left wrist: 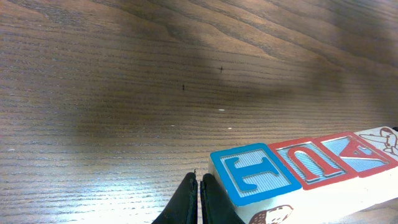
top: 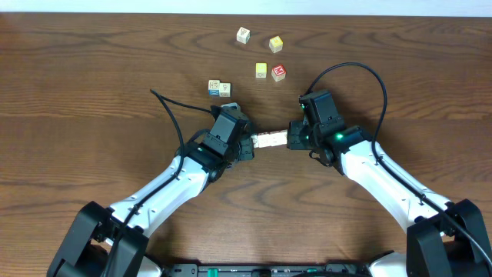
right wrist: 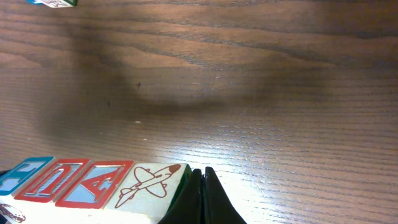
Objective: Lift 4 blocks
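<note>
Four cream blocks form one tight row [top: 269,140] between my two grippers. In the left wrist view the row reads blue T [left wrist: 252,174], red U [left wrist: 314,162], red A [left wrist: 357,152], then a plane picture [left wrist: 385,140]. The right wrist view shows the plane block [right wrist: 149,180] nearest, with the A [right wrist: 93,183], U [right wrist: 53,177] and T [right wrist: 22,174] behind it. My left gripper [left wrist: 199,180] is shut, its side against the T end. My right gripper [right wrist: 203,174] is shut and pressed against the plane end. The row is off the table.
Further back lie loose cubes: a touching pair [top: 219,88], a cream one [top: 243,35], two yellow ones [top: 275,44] [top: 261,71] and a red-topped one [top: 278,72]. A black cable [top: 173,108] trails left of the left arm. The table [top: 92,92] is dark wood.
</note>
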